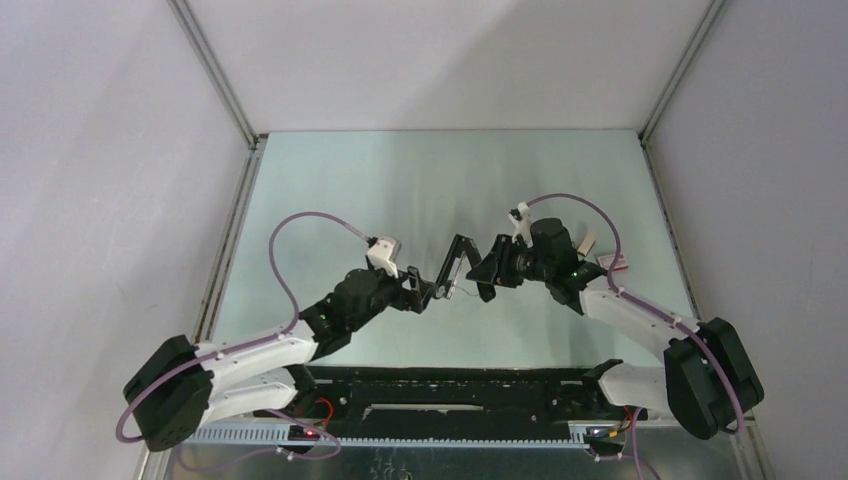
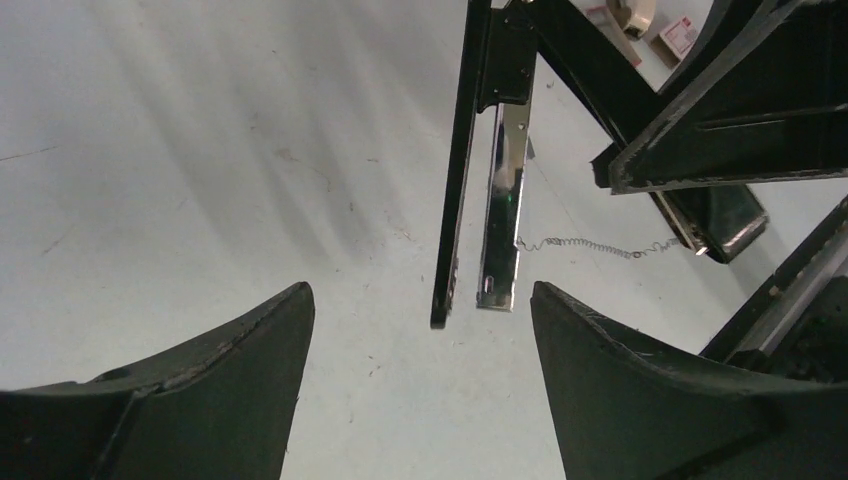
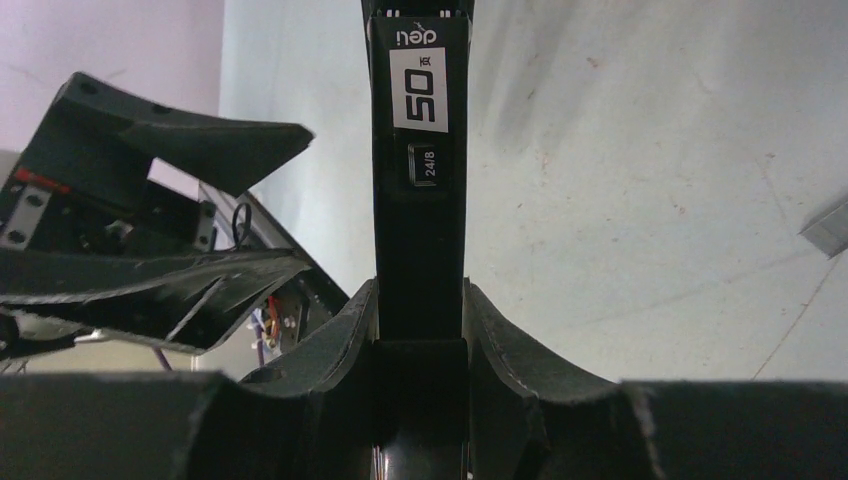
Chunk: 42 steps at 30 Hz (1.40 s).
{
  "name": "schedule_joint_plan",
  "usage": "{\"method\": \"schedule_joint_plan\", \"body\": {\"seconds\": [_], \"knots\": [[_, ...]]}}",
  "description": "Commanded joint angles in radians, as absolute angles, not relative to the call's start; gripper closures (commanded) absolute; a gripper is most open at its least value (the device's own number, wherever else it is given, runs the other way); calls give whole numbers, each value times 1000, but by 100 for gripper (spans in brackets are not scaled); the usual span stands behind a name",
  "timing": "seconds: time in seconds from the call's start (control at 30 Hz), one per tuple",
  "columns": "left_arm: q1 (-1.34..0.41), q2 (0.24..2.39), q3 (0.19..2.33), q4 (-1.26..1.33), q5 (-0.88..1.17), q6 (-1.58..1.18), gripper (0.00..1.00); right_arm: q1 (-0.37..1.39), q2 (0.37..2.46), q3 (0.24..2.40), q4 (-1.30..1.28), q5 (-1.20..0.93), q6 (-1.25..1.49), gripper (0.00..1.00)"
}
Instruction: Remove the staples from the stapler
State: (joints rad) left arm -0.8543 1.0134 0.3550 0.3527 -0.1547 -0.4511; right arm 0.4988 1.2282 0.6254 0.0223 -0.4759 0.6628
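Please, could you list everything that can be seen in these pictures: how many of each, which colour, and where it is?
stapler: one, black with a silvery rail, opened up, between the two grippers.
spring: one, thin and silvery, stretched from the stapler's rail to its other half.
box: one, red and white, on the right side of the table.
pale object: one, whitish, beside the box; too small to identify.
silvery strip: one, on the table, cut off by the edge of the right wrist view.
table: one, pale green.
left gripper: black, open, near the stapler's free ends, not touching them.
right gripper: black, shut on the stapler.
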Motion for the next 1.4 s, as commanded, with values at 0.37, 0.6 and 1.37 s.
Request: {"method": "schedule_joint_plan", "body": {"seconds": [0.37,0.6,1.37], "knots": [[-866,1123,381,547,-79,-379,26,500,1108,614,148,-671,597,100],[-866,1140,408,478,-164,-368,27,511,1103,614,140,-697,575,100],[-882,1184,513,326,-51,-238,100,577,1113,614,77,-659,382,97]]}}
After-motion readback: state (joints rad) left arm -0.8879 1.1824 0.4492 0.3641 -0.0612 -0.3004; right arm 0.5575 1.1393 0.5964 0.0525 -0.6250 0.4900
